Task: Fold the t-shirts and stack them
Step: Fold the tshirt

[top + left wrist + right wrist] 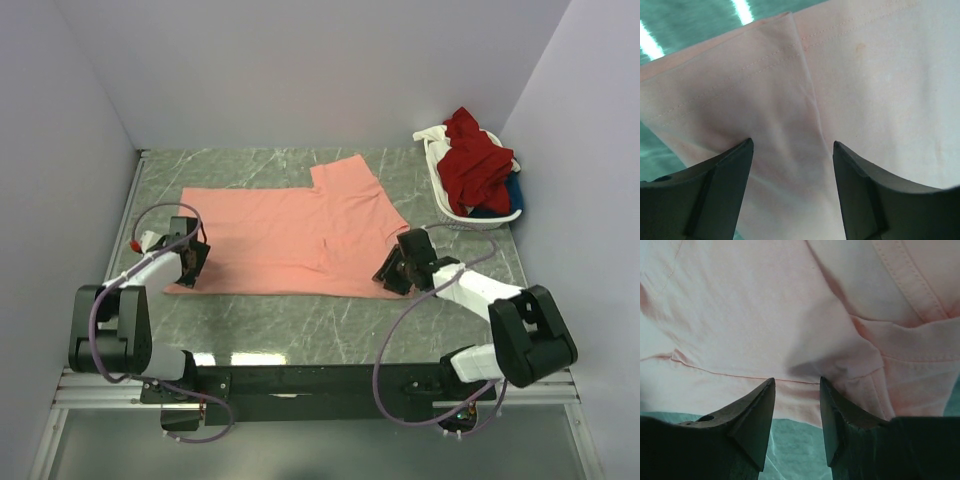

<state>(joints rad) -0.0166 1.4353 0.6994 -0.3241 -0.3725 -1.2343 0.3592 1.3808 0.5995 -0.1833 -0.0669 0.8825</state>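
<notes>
Closest in, both hands sit at the front edge of the pink shirt (pixel 290 235), which is spread flat across the middle of the counter (pixel 300 330). The left hand (pixel 190 262) is over the hem corner, fingers spread wide with a doubled layer of cloth under them and nothing pinched. The right hand (pixel 395 272) is at the collar end with a narrower gap, and it isn't gripping anything either as far as I can see.

One sleeve sticks out on the far side, so I'd say the first shirt is only partly folded. The next move looks like moving both open hands over to the far edge together, with the cloth left spread.

Way back on the right, the white basket (pixel 440 205) holds the bunched-up red shirt (pixel 475 160) plus blue and white ones.
</notes>
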